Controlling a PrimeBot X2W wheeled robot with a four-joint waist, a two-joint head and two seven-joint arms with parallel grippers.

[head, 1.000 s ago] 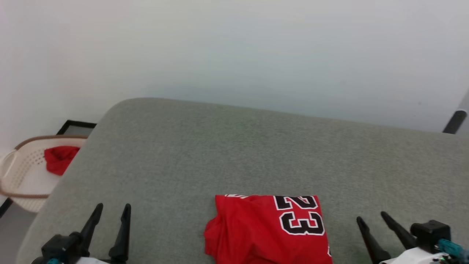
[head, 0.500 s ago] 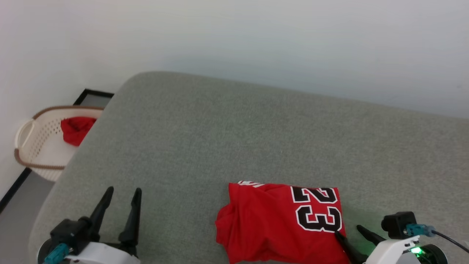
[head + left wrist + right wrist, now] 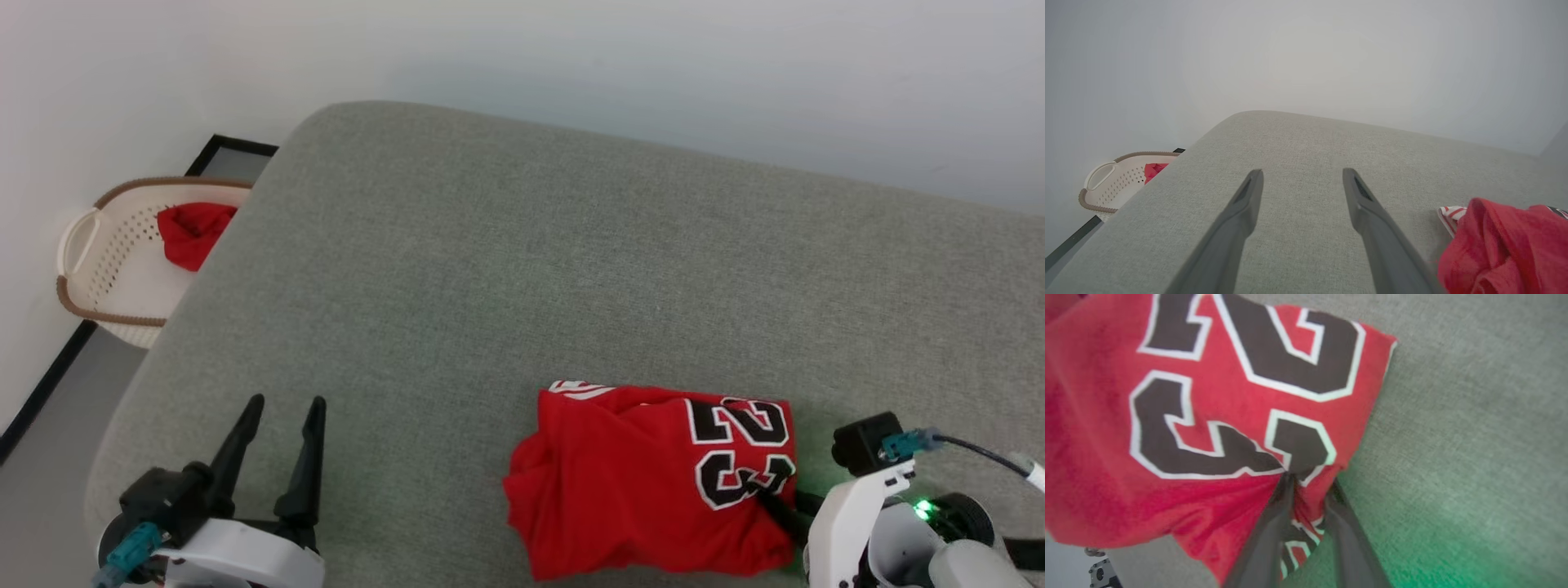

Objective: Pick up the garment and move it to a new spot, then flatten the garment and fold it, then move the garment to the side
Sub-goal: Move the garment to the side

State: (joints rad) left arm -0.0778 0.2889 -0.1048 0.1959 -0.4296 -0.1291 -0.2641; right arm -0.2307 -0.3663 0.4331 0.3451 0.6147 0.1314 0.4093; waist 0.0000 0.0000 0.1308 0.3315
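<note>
The garment, bright red with a black, white-outlined 23, lies folded near the front edge of the grey cushion. My right gripper is at its right edge beside the number. In the right wrist view the fingers of the right gripper pinch a puckered fold of the garment just below the 3. My left gripper hovers open over bare cushion at the lower left. Seen from the left wrist, the left gripper holds nothing, and the garment with its striped trim lies to its right.
A cream perforated basket with a brown rim stands on the floor past the cushion's left edge, holding a red cloth; the left wrist view shows that basket too. A pale wall runs behind. The cushion's left and far edges curve away.
The head camera has tilted down and shifted. My right gripper moved left onto the garment's right edge and closed on a fold, puckering the cloth. The left gripper stayed open.
</note>
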